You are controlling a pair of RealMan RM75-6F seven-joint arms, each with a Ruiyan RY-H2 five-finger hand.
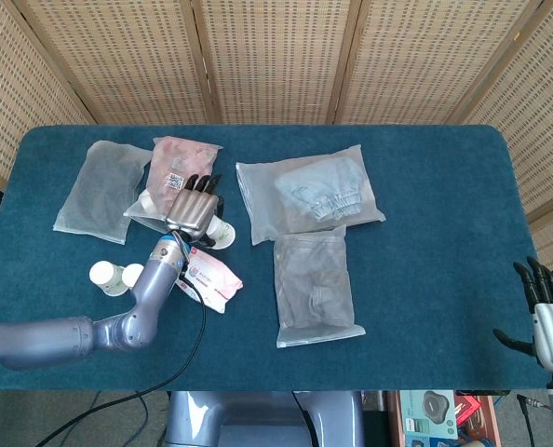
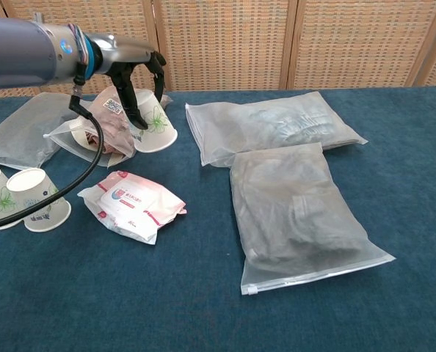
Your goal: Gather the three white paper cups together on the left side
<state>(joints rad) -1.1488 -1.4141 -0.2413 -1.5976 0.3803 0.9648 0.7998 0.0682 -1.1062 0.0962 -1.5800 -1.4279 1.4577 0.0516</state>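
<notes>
Carrying the third paper cup (image 2: 155,126) well means keeping the left hand (image 2: 133,88) wrapped firmly but gently around its thin, crushable wall, lifting it clear of the crinkly pink packet (image 2: 109,123) and the soft wipes pack (image 2: 132,205) before swinging it leftward. It should be set down just beside the two cups (image 2: 23,196) already resting rim-down near the table's left edge, on the napped blue cloth (image 2: 313,323). At the lower right of the head view, the right hand (image 1: 544,312) hangs idle, fingers apart and holding nothing.
</notes>
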